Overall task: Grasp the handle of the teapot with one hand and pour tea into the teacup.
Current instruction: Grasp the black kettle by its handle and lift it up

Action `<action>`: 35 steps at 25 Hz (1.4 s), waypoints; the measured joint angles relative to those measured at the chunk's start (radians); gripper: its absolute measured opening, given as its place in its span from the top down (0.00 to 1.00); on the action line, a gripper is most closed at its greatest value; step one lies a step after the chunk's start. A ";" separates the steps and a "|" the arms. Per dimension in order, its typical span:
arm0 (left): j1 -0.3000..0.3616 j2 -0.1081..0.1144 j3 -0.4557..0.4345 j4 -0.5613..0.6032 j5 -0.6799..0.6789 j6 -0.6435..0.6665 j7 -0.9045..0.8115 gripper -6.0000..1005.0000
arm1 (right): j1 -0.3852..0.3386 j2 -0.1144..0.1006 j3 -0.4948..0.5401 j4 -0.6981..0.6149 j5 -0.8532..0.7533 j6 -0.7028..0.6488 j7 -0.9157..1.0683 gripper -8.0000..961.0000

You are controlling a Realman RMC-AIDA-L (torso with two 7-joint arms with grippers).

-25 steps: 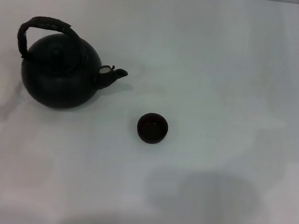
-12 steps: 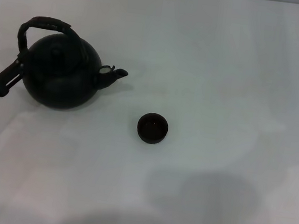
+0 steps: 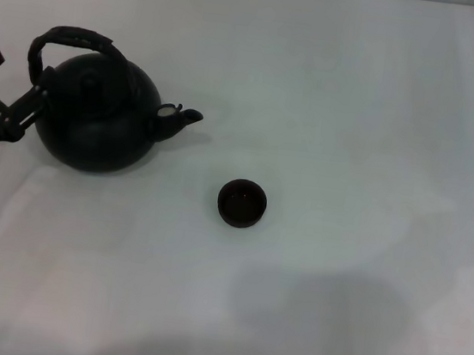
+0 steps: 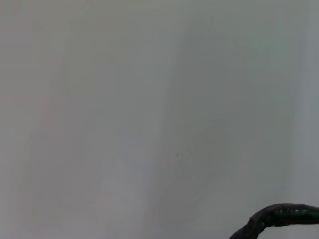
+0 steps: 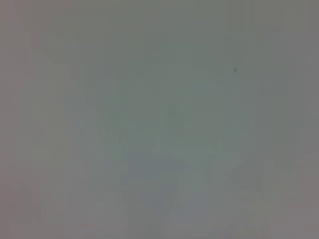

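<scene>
Left gripper [image 3: 12, 89] at the teapot's [image 3: 96, 126] left side — right arm out of view.

You see the teapot upright on the white bench [image 3: 357, 114], far left, its spout pointing right toward the teacup [image 3: 242, 203], which stands apart from it, nearer the robot. The handle [image 3: 68, 40] arches over the lid. Your left gripper's jaws look spread, one finger [image 3: 30, 100] just beside the pot's body — nothing pinched. The left wrist view catches only a strip of handle [image 4: 284, 215].
</scene>
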 joint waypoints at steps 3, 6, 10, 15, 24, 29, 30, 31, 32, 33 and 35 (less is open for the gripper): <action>-0.009 -0.001 -0.001 0.010 -0.013 -0.023 0.015 0.13 | 0.000 0.000 0.000 0.000 0.000 -0.002 0.000 0.14; -0.019 -0.001 -0.002 0.015 -0.022 -0.046 0.016 0.13 | 0.000 -0.002 0.000 0.000 0.000 -0.002 0.000 0.14; -0.036 0.000 -0.001 0.015 -0.023 -0.069 0.019 0.14 | 0.000 -0.003 0.005 0.000 0.000 -0.003 0.000 0.14; -0.045 0.000 0.007 0.022 -0.018 -0.071 0.086 0.14 | 0.000 -0.003 0.007 0.000 0.000 -0.004 0.006 0.14; -0.042 -0.001 0.002 0.058 -0.021 -0.072 0.164 0.23 | 0.000 -0.002 0.009 0.000 0.003 -0.005 0.007 0.14; -0.038 -0.002 0.000 0.058 -0.021 -0.072 0.164 0.43 | 0.000 -0.002 0.009 0.000 0.003 -0.005 0.007 0.14; -0.038 -0.002 0.000 0.058 -0.021 -0.072 0.164 0.48 | 0.000 -0.002 0.009 0.000 0.003 -0.005 0.007 0.14; -0.038 -0.002 0.000 0.058 -0.021 -0.072 0.164 0.52 | 0.000 -0.001 0.009 0.000 0.003 -0.005 0.007 0.14; -0.038 -0.002 0.000 0.058 -0.022 -0.072 0.164 0.57 | 0.000 -0.001 0.009 0.000 0.003 -0.005 0.007 0.14; -0.038 -0.002 0.000 0.058 -0.023 -0.072 0.162 0.65 | 0.000 -0.001 0.009 0.000 0.003 -0.004 0.007 0.14; -0.037 -0.002 -0.001 0.065 -0.035 -0.072 0.158 0.81 | 0.000 -0.001 0.009 0.000 0.002 -0.004 0.007 0.14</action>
